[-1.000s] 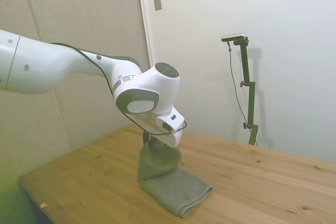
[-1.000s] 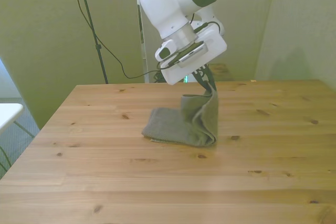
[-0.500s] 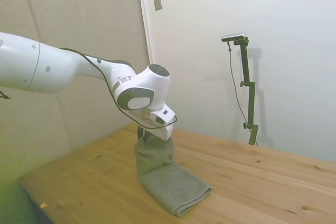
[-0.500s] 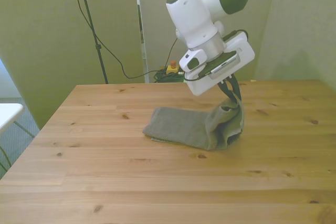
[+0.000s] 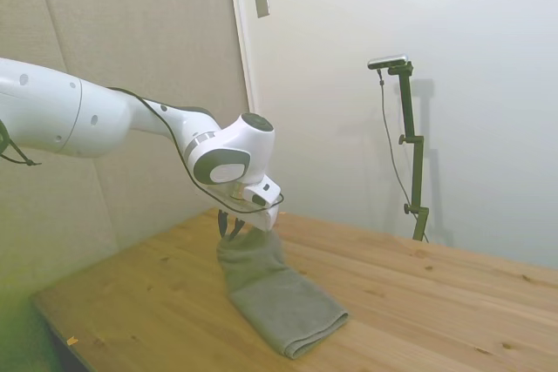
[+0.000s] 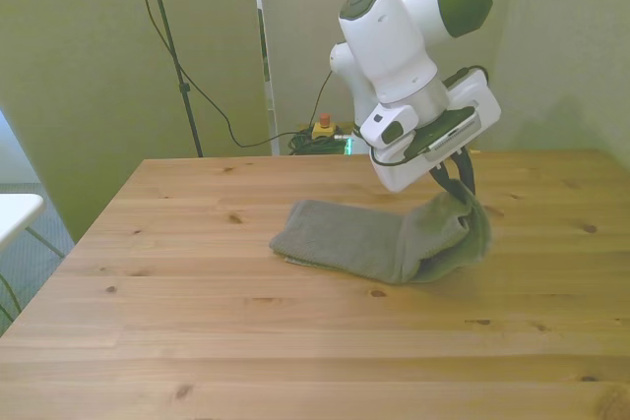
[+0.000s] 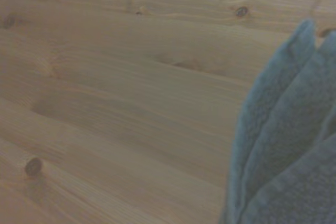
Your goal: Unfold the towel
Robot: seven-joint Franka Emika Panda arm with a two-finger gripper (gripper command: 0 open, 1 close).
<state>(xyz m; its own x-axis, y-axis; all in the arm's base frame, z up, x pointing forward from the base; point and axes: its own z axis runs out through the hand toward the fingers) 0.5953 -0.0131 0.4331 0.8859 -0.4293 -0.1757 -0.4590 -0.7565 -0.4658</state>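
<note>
Wooden tabletop [image 6: 197,341] carries the grey-green towel [image 6: 345,238], most of it lying flat and folded near the middle. One end is lifted off the wood, probably so the upper layer can be peeled back and laid open. That raised end is pinched in the closed tool [image 6: 461,184], tilted low over it.

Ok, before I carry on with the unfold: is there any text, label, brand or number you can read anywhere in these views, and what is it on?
None can be read in any view.
The towel is plain, with no tag or print showing.
The gripper, shut on the towel's edge, and the arm's white housing show no legible markings.
The table is bare wood grain and knots.
The small plate on the wall in the side view looks blank.
</note>
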